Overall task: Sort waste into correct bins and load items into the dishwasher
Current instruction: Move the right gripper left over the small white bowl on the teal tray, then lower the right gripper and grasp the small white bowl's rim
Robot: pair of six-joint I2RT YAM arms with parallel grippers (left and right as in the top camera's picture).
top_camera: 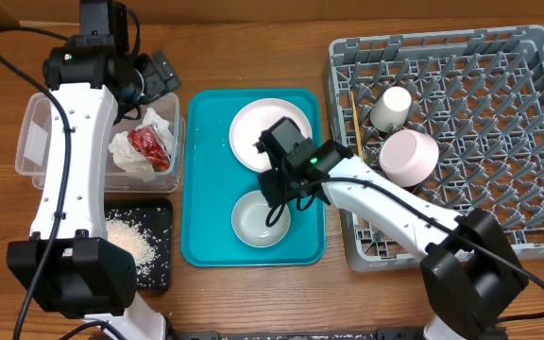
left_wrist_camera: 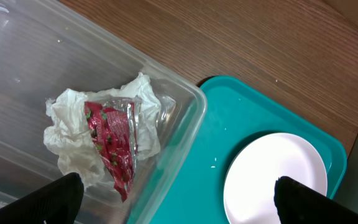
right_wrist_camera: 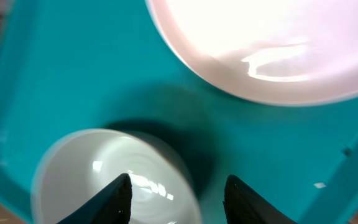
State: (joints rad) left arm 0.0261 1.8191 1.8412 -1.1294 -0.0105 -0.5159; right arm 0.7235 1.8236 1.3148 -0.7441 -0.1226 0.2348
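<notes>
Most of the sorting was behind you at this point. The napkin (top_camera: 128, 156) and the red wrapper (top_camera: 149, 144) lay together in the clear tub (top_camera: 36, 132), and the crumbs (top_camera: 128, 241) sat in a loose heap in the black tray (top_camera: 159, 269). No waste showed elsewhere on the table.

The rack (top_camera: 499, 57) was partly loaded. The cup (top_camera: 391, 107) stood near its left side, the pink bowl (top_camera: 409, 156) lay just beside it, and the chopsticks (top_camera: 356, 127) ran along the rack's left edge.

Two pieces were left on the teal tray (top_camera: 206, 189): the plate (top_camera: 253, 127) at the far end and the white bowl (top_camera: 253, 225) at the near end, close together but apart.

Your right gripper (right_wrist_camera: 178, 198) hung right over the white bowl, jaws parted and holding nothing. One finger was over the bowl's inside and the other outside its wall, so the rim sat between them. I judged that you were lining up a pinch on that rim, with the grasp not yet made.

Your left gripper (left_wrist_camera: 178, 190) hung spread wide and empty, above the tub's edge where it meets the teal tray.

By my reckoning you had the bowl and then the plate to carry to the rack, and nothing more.
</notes>
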